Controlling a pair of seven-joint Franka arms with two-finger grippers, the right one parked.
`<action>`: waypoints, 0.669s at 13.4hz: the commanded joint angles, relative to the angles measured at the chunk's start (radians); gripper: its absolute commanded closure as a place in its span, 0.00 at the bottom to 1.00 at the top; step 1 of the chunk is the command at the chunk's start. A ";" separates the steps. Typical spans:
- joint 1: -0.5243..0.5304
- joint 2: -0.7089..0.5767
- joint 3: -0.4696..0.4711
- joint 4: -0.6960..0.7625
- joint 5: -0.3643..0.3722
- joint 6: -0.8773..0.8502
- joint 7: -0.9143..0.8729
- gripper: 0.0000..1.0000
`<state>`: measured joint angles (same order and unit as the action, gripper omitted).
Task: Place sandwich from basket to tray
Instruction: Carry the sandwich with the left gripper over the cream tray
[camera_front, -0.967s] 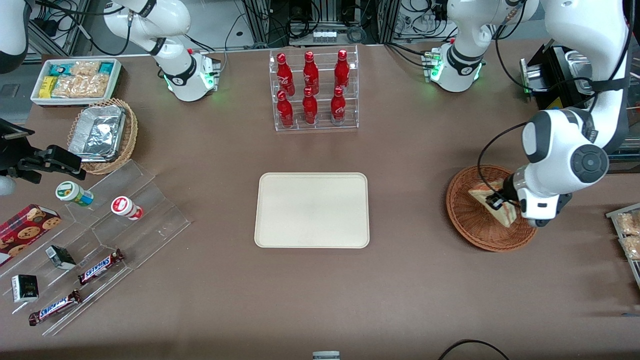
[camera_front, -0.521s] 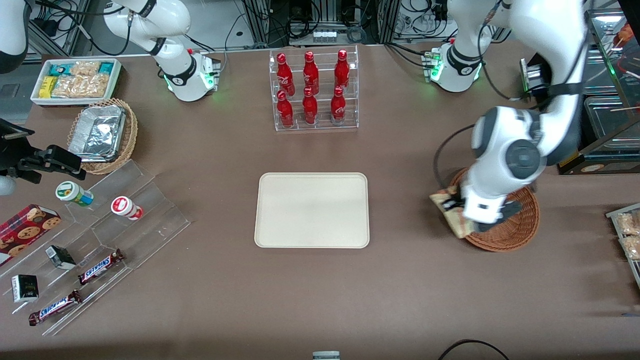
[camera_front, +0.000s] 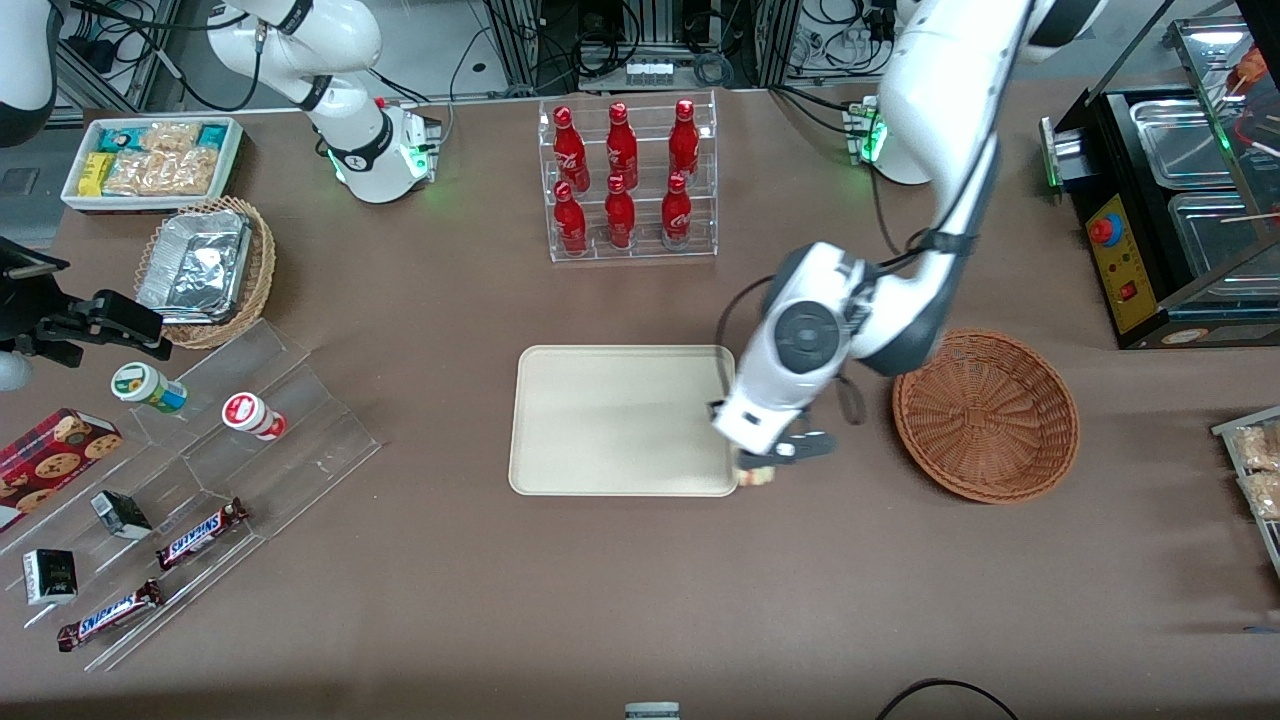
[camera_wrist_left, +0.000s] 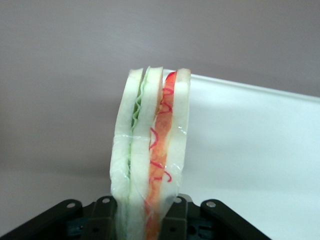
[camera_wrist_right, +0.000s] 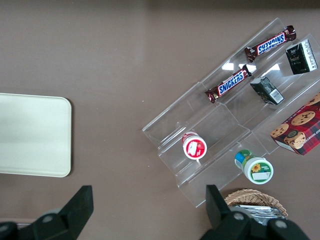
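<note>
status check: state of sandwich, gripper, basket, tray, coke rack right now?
sandwich: held on edge in the gripper, lifted, over the tray's rim nearest the basket
gripper: shut on the sandwich, above that rim
basket: empty, upright on the table
tray: nothing on it, flat on the table
coke rack: upright, six red bottles standing in it

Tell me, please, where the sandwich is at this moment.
The sandwich is held in the gripper, above the tray edge nearest the basket, which is now empty.
</note>
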<state>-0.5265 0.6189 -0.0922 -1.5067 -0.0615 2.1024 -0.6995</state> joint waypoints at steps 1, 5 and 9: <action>-0.029 0.083 -0.024 0.079 -0.008 0.013 0.046 0.75; -0.073 0.179 -0.024 0.118 -0.011 0.057 0.011 0.74; -0.075 0.194 -0.024 0.118 -0.011 0.056 -0.008 0.74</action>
<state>-0.5953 0.7955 -0.1219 -1.4213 -0.0628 2.1699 -0.6849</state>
